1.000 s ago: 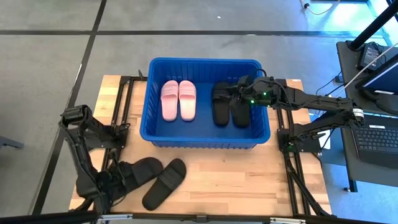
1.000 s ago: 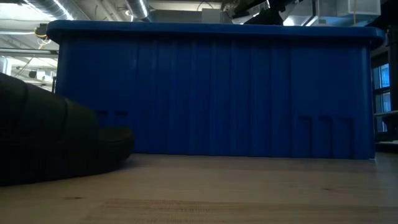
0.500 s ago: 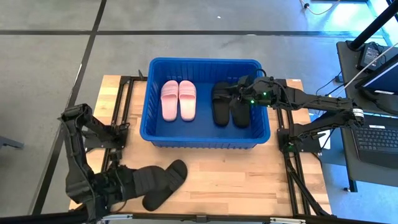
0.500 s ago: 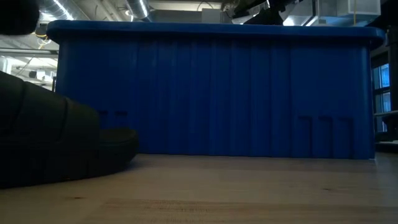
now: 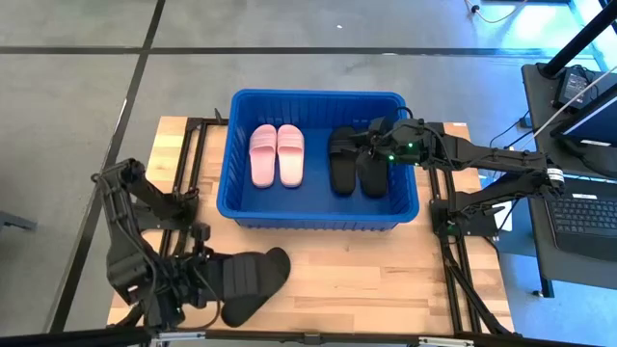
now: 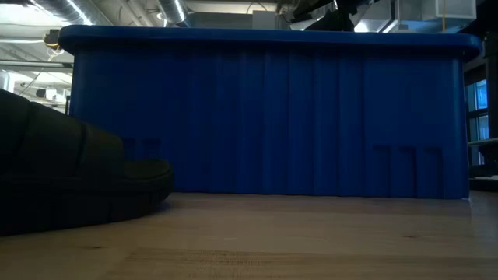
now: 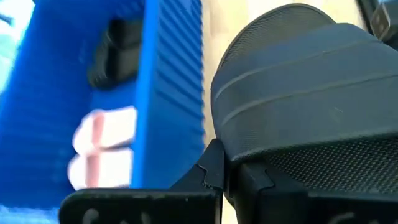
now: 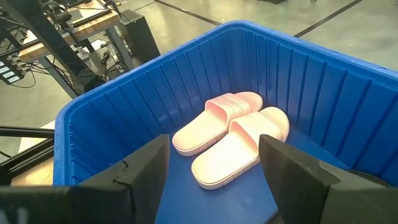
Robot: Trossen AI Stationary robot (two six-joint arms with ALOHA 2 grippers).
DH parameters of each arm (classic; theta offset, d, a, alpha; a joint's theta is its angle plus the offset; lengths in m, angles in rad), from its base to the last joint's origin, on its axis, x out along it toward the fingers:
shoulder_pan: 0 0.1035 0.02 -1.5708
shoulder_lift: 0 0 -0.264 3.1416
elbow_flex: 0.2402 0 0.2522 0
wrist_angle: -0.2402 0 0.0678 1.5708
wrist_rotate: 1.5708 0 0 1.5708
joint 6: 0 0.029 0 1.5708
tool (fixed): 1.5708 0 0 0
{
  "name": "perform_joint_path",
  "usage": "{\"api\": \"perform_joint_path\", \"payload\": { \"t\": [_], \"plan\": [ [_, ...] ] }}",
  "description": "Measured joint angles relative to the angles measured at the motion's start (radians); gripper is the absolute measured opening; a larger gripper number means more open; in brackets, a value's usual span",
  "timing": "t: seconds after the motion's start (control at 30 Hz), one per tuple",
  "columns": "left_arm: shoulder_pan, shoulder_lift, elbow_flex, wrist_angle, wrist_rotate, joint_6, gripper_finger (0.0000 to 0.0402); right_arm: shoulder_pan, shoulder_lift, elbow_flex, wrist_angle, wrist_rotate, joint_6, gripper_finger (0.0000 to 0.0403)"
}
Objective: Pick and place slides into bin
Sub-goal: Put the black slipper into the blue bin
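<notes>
With my left gripper clamped on a black slide near the table's front, I should lift clear of the bin rim; right gripper hangs open inside.

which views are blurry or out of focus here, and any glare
Left wrist view: the bin and pink slides are soft and smeared, the black slide sharper. Low view: the near black slide is a dim, soft mass; ceiling lights glare at top left. High and right wrist views look sharp, but the high view has floor glare at top right.
</notes>
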State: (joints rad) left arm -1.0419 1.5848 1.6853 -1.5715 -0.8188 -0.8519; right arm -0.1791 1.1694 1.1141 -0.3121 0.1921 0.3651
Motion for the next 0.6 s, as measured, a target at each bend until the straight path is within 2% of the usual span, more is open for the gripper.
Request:
{"api": "perform_joint_path", "payload": {
  "t": [0.33,0.6],
  "plan": [
    [0.107,0.0,0.2,0.0,-0.265,0.359,0.0003,0.0,0.0,0.0,-0.001,0.0,-0.003,0.0248],
    [0.311,0.0,0.236,0.0,-0.469,0.551,0.0003,0.0,0.0,0.0,0.0,0.0,-0.005,0.0248]
  ]
}}
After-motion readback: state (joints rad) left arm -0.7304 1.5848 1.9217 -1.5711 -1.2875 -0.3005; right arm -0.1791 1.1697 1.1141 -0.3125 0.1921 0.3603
